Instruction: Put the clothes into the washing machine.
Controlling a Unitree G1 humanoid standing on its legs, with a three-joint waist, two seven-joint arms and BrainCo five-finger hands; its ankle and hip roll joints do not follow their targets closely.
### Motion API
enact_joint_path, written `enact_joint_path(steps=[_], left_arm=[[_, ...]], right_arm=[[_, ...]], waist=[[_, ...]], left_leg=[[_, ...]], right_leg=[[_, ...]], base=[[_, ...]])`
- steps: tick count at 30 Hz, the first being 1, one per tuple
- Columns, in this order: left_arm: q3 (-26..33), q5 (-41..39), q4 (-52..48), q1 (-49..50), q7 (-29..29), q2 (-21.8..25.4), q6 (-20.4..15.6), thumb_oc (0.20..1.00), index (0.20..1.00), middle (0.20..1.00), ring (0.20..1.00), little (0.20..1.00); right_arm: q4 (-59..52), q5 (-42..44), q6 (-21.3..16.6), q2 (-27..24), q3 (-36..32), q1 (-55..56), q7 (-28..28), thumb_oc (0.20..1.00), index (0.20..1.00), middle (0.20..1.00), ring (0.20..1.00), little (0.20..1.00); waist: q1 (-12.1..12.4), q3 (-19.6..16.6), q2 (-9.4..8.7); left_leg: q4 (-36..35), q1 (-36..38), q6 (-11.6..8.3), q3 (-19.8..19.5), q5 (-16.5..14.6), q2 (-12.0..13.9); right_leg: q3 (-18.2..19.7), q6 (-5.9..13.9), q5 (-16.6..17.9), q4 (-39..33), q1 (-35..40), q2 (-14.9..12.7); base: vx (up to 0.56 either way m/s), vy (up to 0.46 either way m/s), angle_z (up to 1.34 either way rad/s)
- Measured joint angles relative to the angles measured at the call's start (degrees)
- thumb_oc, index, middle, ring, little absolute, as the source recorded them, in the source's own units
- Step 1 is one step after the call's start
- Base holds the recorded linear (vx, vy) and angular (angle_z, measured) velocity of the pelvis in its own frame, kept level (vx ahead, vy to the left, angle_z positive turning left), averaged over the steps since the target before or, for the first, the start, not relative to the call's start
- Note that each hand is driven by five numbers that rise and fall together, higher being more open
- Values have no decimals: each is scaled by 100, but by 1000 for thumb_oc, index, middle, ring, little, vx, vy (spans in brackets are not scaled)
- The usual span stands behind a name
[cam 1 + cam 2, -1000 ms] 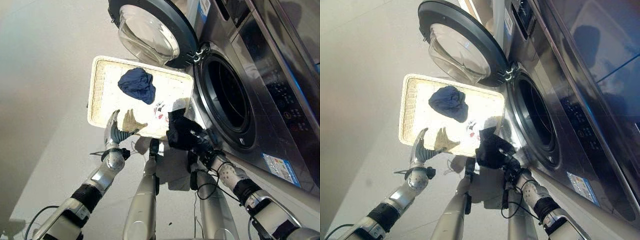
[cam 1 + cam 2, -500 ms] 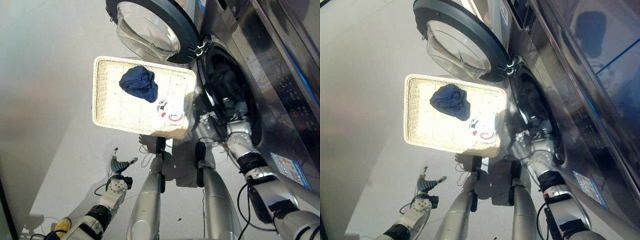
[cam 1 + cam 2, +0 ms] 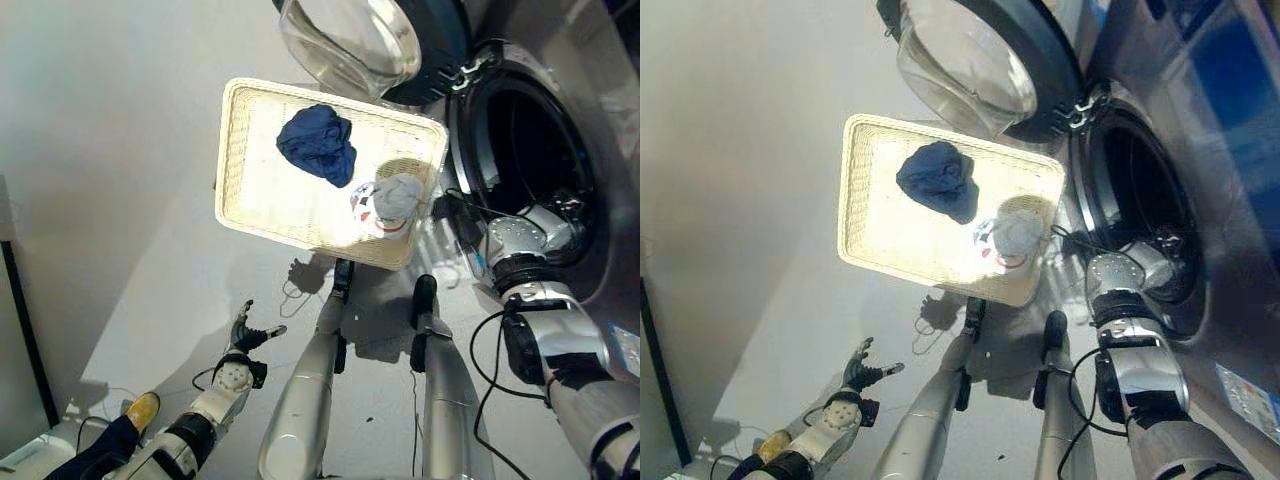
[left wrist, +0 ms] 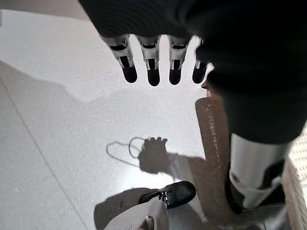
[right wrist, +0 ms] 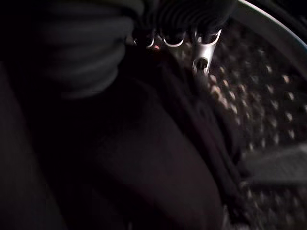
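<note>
A cream woven basket [image 3: 262, 190] lies on the floor before the washing machine [image 3: 610, 120]. In it rest a dark blue garment [image 3: 318, 143] and a pale grey-white one with red print [image 3: 390, 199]. The round door [image 3: 372, 38] stands swung open above the basket. My right hand [image 3: 562, 208] is inside the lower part of the drum opening [image 3: 525, 130]. A dark garment [image 5: 158, 158] lies in the drum under it, against the perforated wall [image 5: 271, 96]. My left hand [image 3: 246, 334] hangs low over the floor, well short of the basket, open with straight fingers [image 4: 152, 72] and empty.
Light grey floor [image 3: 120, 200] spreads to the left of the basket. A person's yellow shoe [image 3: 141, 408] shows at the lower left near my left arm. The open door overhangs the basket's far edge.
The camera has shifted. My right hand carried a dark garment from beside the basket into the drum. My left hand dropped from the basket's near rim to low over the floor.
</note>
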Motion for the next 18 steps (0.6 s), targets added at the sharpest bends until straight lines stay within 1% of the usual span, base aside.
enact_joint_path(steps=[1, 2, 4, 5, 6, 7, 8, 10, 12, 14, 17, 18], left_arm=[[5, -1, -4, 0, -20, 16, 1, 1000, 1000, 1000, 1000, 1000], [41, -4, -1, -1, -63, 79, 13, 1000, 1000, 1000, 1000, 1000], [67, -15, -52, -10, -103, 113, 14, 1000, 1000, 1000, 1000, 1000], [56, -41, -74, -10, -107, 111, 18, 1000, 1000, 1000, 1000, 1000], [37, -46, -65, -3, -108, 90, 25, 1000, 1000, 1000, 1000, 1000], [-12, -50, -65, 9, -113, 86, 36, 1000, 1000, 1000, 1000, 1000], [-69, -50, -40, 10, -118, 72, 41, 1000, 1000, 1000, 1000, 1000], [-55, -50, 63, 10, -85, -78, 40, 1000, 1000, 1000, 1000, 1000], [-58, -50, 123, 10, -71, -197, 34, 1000, 1000, 1000, 1000, 1000], [-57, -71, 149, 11, 72, -289, -26, 1000, 1000, 1000, 1000, 1000], [-32, -286, 144, 11, 431, -361, -318, 1000, 1000, 1000, 1000, 1000], [102, -442, 115, 17, 623, -394, -495, 1000, 1000, 1000, 1000, 1000]], right_arm=[[-86, 3, 75, -5, 2, 7, -49, 1000, 1000, 1000, 1000, 1000], [-141, 221, 362, -21, 5, 10, 47, 1000, 1000, 1000, 1000, 1000], [-137, 973, 889, -81, -67, 10, 510, 1000, 1000, 1000, 1000, 1000], [-157, 1255, 1143, -73, -132, -5, 631, 1000, 1000, 1000, 1000, 1000], [-263, 1515, 1488, -42, -199, 7, 823, 1000, 1000, 1000, 1000, 1000], [-299, 1656, 1772, -36, -205, -3, 956, 1000, 1000, 1000, 1000, 1000], [-349, 1719, 1980, -34, -205, -1, 1126, 1000, 1000, 1000, 1000, 1000], [-365, 1722, 2227, 6, -178, -10, 1465, 1000, 1000, 1000, 1000, 1000], [-357, 1721, 2376, 63, -134, -17, 1696, 1000, 1000, 1000, 1000, 1000], [-303, 1719, 2468, 88, 16, -17, 1958, 1000, 1000, 1000, 1000, 1000], [-195, 1413, 2590, 100, 146, 9, 2133, 1000, 1000, 1000, 1000, 1000], [-136, 961, 2611, 104, 157, 87, 2115, 1000, 1000, 1000, 1000, 1000]], waist=[[-34, 1, -2], [-146, 9, -15], [-184, 9, -67], [-188, 5, -88], [-222, 4, -97], [-263, 5, -99], [-289, 4, -99], [-301, 4, -99], [-320, 4, -98], [-322, 3, -97], [-331, 2, -94], [-327, 1, -94]], left_leg=[[0, -9, 31, 19, 21, -24], [-14, -7, 85, 25, 48, -69], [-15, 29, 89, 17, 39, -100], [-15, 39, 97, 19, 21, -109], [-7, 37, 104, 32, 14, -121], [-5, 17, 110, 71, 10, -114], [-5, 1, 112, 79, 9, -111], [-5, -6, 100, 91, 23, -97], [-12, -10, 99, 92, 24, -50], [-30, -23, 93, 88, 30, -8], [-55, -38, 76, 86, 30, 37], [-55, -38, 67, 79, 24, 48]], right_leg=[[19, 28, 22, -29, -1, -21], [31, 86, 72, -96, 36, -62], [17, 127, 112, -191, 122, -96], [14, 144, 117, -220, 117, -112], [15, 181, 117, -234, 110, -128], [19, 172, 141, -249, 95, -130], [23, 152, 161, -259, 81, -131], [20, 137, 230, -299, 73, -121], [14, 109, 274, -365, 71, -74], [-6, 97, 296, -396, 72, -27], [-44, 36, 301, -397, 60, 14], [-55, 22, 292, -390, 61, 22]], base=[[15, -3, -8], [0, 0, 0], [14, -8, 4], [0, 0, 0], [0, 0, 0], [16, 38, -6], [4, 22, -11], [-2, 19, -18], [-23, 37, -17], [-34, 45, -7], [-9, 13, 0], [0, 0, 0]])
